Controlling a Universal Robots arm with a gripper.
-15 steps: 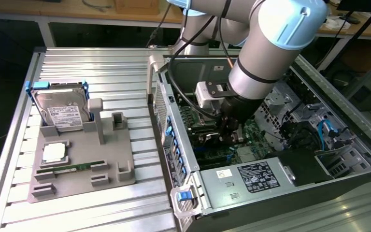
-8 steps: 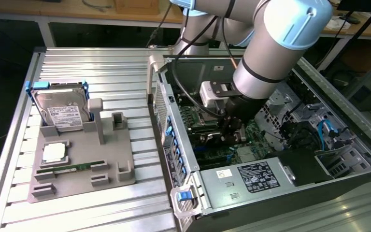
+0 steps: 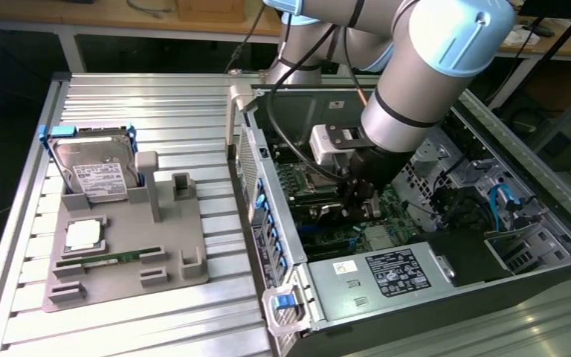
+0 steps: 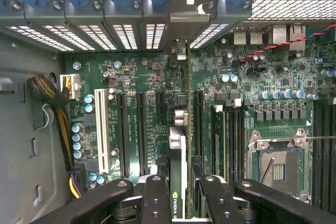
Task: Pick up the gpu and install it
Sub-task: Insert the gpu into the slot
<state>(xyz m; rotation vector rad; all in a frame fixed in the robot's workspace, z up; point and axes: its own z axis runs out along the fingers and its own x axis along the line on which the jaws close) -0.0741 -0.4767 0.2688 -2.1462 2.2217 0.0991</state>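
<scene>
Wrist view showed the end effector (image 4: 181,203) clenched on the gpu (image 4: 177,169), held edge-on over the green motherboard (image 4: 147,77) among its long slots; whether it was seated could not be told. The card looked thin, light, stiff and fragile, best gripped by its flat faces. Exterior view showed the open computer case (image 3: 484,297) on a ribbed metal worktop (image 3: 146,104), with tight room inside.

From the wrist I get the gpu (image 4: 177,161) edge-on only, its near end cut off by the frame. In the exterior view my hand (image 3: 358,210) covers it. Print on the hard drive (image 3: 95,175) label is too small to read.
</scene>
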